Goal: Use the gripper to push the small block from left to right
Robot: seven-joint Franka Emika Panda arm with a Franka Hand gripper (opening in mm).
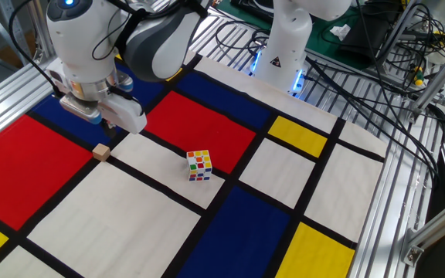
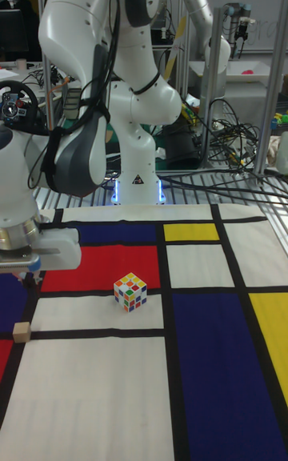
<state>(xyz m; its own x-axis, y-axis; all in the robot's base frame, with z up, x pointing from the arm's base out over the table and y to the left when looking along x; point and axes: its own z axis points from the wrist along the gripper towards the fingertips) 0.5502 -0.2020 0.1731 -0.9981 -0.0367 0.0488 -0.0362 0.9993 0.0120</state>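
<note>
The block (image 1: pixel 101 152) sits apart from the gripper (image 1: pixel 108 126), just toward the camera, whose jaws are closed.

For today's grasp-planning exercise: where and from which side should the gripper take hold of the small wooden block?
Grip the block across two opposite vertical faces, coming straight down from above. It sits flat on the mat with its top exposed and open space all round; the puzzle cube stands well clear. The gripper hovers just behind it.
</note>
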